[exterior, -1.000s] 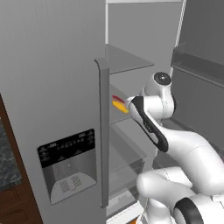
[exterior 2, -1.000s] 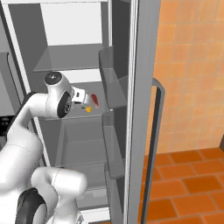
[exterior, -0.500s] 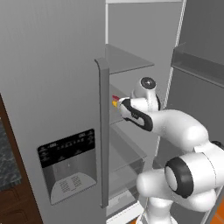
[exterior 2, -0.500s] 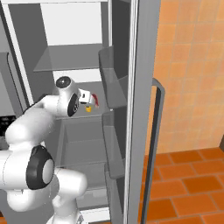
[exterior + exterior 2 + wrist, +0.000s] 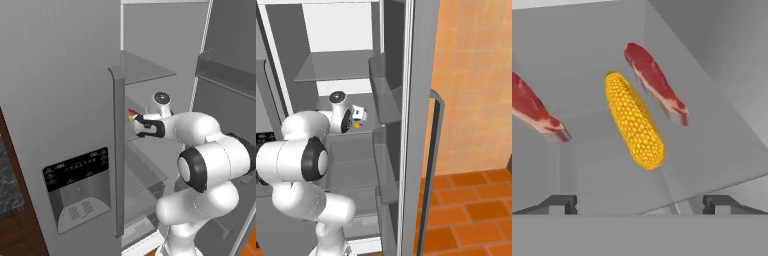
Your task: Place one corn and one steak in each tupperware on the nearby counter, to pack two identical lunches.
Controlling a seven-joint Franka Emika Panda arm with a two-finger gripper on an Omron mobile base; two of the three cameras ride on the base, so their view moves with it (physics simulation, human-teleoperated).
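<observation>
Corn (image 5: pixel 634 120): one; steak: two (image 5: pixel 656 82) (image 5: pixel 534 111); gripper (image 5: pixel 639 204) open.

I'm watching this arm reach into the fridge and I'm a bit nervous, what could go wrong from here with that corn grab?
The open gripper faces the stubby yellow corn cob, which lies slanted across the jaw line, so closing might pinch it off-centre and let it roll.

One flat dark-red steak strip lies close beside the cob; a finger could nudge or catch it.

The arm works in the gap beside the grey fridge door, so its elbow might brush the door edge when pulling back.
</observation>
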